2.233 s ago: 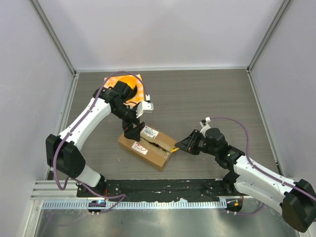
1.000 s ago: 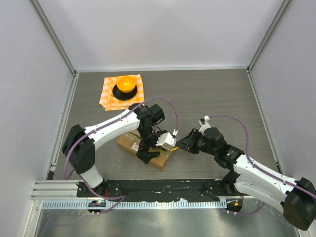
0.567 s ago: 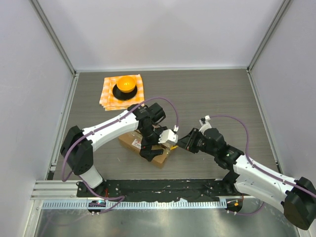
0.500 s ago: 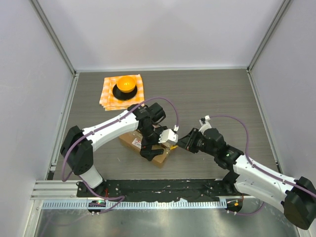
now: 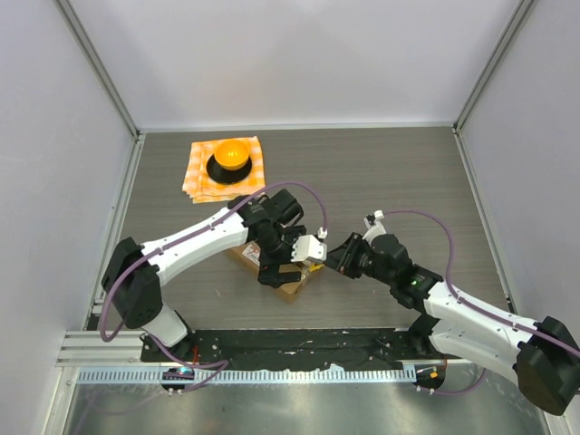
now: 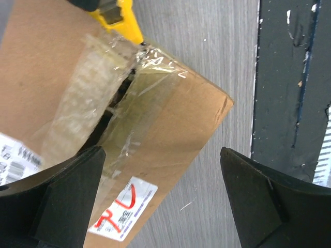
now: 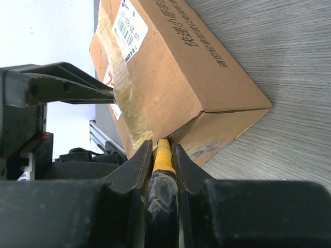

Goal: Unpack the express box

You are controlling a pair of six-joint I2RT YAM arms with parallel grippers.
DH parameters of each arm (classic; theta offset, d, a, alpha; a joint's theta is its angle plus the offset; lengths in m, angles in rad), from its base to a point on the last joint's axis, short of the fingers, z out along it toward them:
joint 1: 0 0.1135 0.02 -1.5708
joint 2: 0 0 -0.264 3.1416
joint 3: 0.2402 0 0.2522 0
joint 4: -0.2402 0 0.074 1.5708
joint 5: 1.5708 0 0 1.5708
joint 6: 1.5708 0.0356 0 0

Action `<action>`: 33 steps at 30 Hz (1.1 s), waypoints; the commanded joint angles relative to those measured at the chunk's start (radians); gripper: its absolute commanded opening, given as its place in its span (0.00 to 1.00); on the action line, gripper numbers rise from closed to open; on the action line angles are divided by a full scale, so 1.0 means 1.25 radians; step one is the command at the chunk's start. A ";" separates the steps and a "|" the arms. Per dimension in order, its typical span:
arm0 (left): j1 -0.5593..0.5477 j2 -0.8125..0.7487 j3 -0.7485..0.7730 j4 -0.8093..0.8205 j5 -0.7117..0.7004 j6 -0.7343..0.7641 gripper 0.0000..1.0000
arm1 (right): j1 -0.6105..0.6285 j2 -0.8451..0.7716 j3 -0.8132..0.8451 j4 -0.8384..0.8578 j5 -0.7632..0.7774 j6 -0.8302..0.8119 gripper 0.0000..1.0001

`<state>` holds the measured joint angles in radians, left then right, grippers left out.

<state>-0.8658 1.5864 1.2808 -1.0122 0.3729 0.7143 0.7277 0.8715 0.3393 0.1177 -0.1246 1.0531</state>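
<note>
The express box (image 5: 292, 290) is a brown carton lying near the front middle of the table, mostly under my left arm. My left gripper (image 5: 275, 274) hovers over it, open, its fingers (image 6: 57, 206) standing either side of the box's near corner (image 6: 170, 119). The white sticker with red marks (image 6: 121, 209) and wrinkled clear tape (image 6: 88, 103) along a partly split seam show below it. My right gripper (image 5: 337, 262) is shut on a yellow-and-black cutter (image 7: 163, 160). The cutter's tip (image 6: 121, 18) touches the taped seam at the box's right end (image 7: 181, 67).
An orange checked cloth (image 5: 198, 177) with a yellow bowl on a black plate (image 5: 229, 161) lies at the back left. A black strip (image 5: 362, 344) runs along the near table edge, close to the box in the left wrist view (image 6: 289, 77). Grey walls stand on three sides.
My left arm has swung from over the cloth at the back left to over the box, uncovering the bowl. My right gripper has stayed nearly still with the cutter against the box's end.
</note>
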 commanded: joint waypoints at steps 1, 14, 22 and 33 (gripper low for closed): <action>0.009 -0.072 0.052 0.005 -0.039 0.046 1.00 | 0.020 0.015 0.002 0.010 -0.060 0.006 0.01; 0.009 -0.216 -0.112 0.061 -0.140 0.148 1.00 | 0.019 -0.018 -0.019 0.057 -0.108 0.042 0.01; 0.231 -0.233 -0.114 -0.070 -0.091 0.022 1.00 | 0.019 -0.108 0.001 -0.046 -0.008 -0.002 0.01; 0.236 -0.128 -0.250 0.125 -0.255 -0.042 1.00 | 0.044 -0.220 0.027 -0.196 0.057 -0.029 0.01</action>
<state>-0.5774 1.2812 0.9588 -0.9516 0.1486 0.7555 0.7532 0.6312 0.3176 -0.0559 -0.0872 1.0500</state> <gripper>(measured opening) 0.996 0.225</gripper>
